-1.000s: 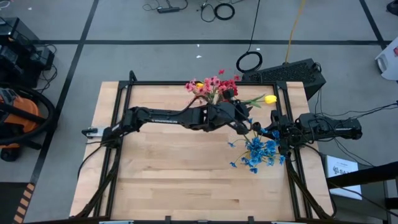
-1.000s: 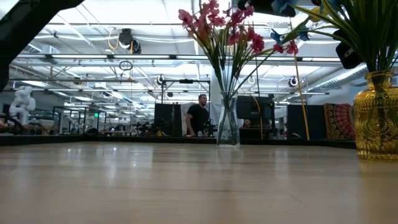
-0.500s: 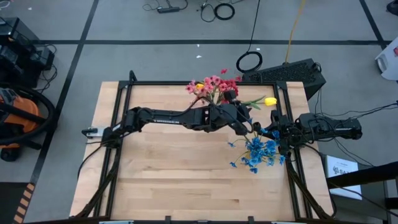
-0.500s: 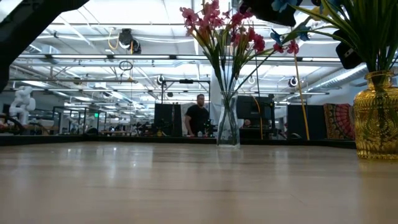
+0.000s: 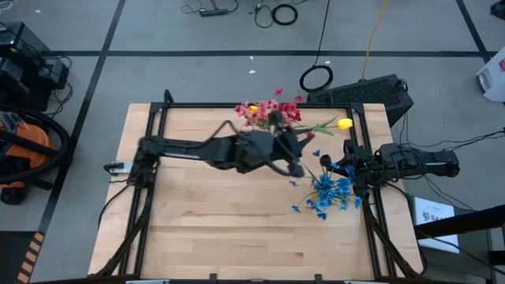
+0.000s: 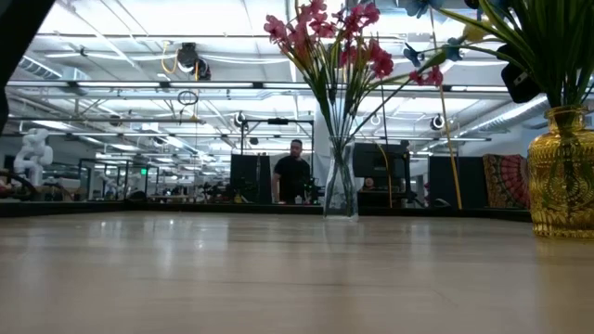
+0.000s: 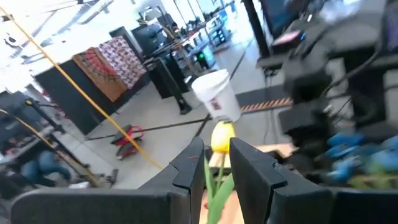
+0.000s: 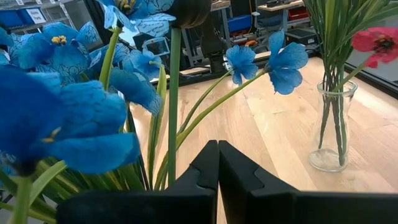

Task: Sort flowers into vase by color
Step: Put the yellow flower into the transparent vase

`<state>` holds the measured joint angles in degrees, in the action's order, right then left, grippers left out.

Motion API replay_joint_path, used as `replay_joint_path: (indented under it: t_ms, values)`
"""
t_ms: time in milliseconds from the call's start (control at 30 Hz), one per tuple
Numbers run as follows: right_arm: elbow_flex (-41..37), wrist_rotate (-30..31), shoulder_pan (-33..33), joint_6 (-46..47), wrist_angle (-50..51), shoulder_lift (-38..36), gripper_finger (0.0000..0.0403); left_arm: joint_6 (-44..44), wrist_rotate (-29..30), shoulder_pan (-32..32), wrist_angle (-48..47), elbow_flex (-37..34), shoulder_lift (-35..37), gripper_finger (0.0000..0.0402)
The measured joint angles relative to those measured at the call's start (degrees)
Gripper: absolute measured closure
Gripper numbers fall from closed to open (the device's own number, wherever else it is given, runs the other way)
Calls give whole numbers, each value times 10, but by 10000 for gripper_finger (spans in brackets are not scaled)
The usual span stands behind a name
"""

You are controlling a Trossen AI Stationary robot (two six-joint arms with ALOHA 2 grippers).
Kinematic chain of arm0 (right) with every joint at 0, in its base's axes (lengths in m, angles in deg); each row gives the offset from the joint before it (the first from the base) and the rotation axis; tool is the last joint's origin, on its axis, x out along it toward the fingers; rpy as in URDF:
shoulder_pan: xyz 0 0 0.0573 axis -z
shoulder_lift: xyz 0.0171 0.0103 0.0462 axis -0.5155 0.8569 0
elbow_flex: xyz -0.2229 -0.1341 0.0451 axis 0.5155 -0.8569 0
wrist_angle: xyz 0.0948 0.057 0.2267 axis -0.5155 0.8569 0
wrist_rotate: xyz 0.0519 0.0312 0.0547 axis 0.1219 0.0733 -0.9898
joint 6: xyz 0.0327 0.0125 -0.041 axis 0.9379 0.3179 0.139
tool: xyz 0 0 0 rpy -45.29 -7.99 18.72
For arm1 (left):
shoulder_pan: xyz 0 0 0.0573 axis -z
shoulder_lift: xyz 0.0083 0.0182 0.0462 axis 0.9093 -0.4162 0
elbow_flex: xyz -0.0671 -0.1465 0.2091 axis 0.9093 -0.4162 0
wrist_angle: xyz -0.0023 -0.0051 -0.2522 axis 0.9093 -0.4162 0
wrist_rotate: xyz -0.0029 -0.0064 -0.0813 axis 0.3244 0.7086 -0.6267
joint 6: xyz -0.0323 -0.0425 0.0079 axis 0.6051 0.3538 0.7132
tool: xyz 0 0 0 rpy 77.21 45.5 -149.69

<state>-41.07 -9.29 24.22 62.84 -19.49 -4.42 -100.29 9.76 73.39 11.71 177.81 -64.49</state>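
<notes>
My left gripper [image 5: 306, 136] is high over the table's middle, part open and holding nothing; a yellow flower's bud points toward the table's right far corner. A clear vase [image 6: 341, 186] at the far edge holds pink and red flowers [image 5: 270, 110] and a yellow one. Near the right edge, an amber vase [image 6: 561, 172] holds blue flowers [image 5: 327, 191]. My right gripper [image 8: 217, 163] waits at the right edge, shut on nothing, just behind the blue flowers. My left gripper is clear of the yellow flower's green stem [image 7: 214, 186]. The fingers lie about level. The flower stands in the clear vase.
A dark metal frame [image 5: 237, 105] runs along the table's far and side edges. The near half of the wooden table [image 5: 237, 229] is bare board. Beyond the table's far edge a person [image 6: 293, 176] stands in the room.
My left gripper has risen, leaving the top of the low view. The arm has drawn a little toward the table's left edge.
</notes>
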Motion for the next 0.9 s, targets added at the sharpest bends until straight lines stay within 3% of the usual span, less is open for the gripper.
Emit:
replay_joint_path:
  t_ms: [200, 400, 533, 700, 900]
  values:
    - [0, 0, 0, 0, 0, 0, 403, 146, -12, 23, -109, 1, 67, 318]
    - [0, 0, 0, 0, 1, 0, 403, 328, -52, 49, -310, 1, 102, 318]
    - [0, 0, 0, 0, 0, 0, 403, 451, -26, 83, -437, -7, 99, 318]
    - [0, 0, 0, 0, 1, 0, 403, 608, 25, 123, -503, -86, 96, 318]
    - [0, 17, 0, 15, -2, 0, 403, 760, 31, 144, -504, -208, 96, 318]
